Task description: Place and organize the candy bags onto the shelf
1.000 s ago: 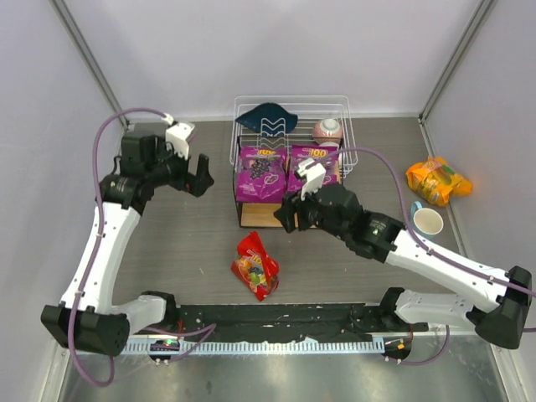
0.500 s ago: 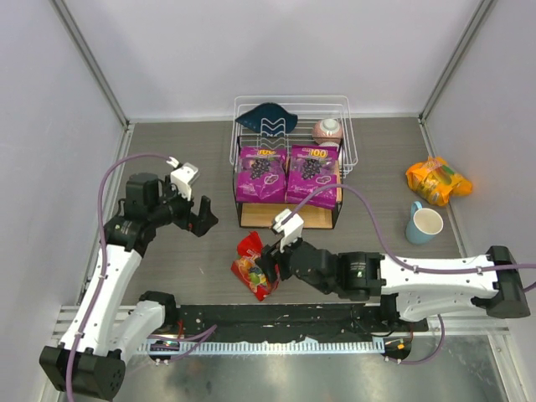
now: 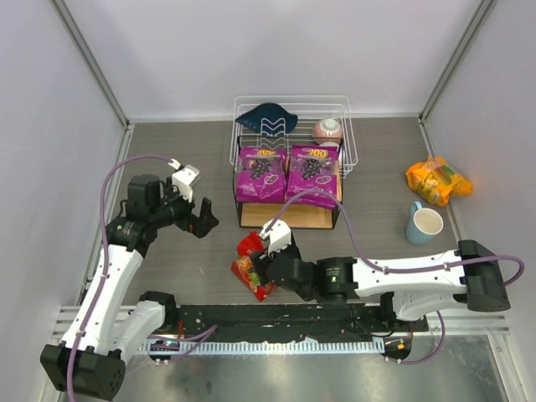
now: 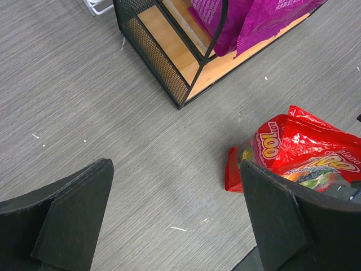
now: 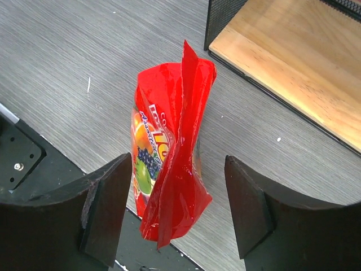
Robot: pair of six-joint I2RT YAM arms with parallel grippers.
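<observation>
Hovering over red bag (image 5: 169, 169), right end effector (image 5: 176, 206) wide; shelf (image 5: 282, 73) near, mug (image 3: 427, 223) apart.

Right gripper (image 3: 265, 255) is off the shelf (image 3: 251, 219) front and down over the red bag (image 3: 246, 270), fingers spread on either side of it. Left gripper (image 3: 202, 216) is back from the far-left corner, now nearer the bases, beside the shelf's front.

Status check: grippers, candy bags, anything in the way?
Left gripper open, idle. Right gripper open, jaws over red bag. Two purple bags on shelf, orange bag loose right. Nothing blocking.
</observation>
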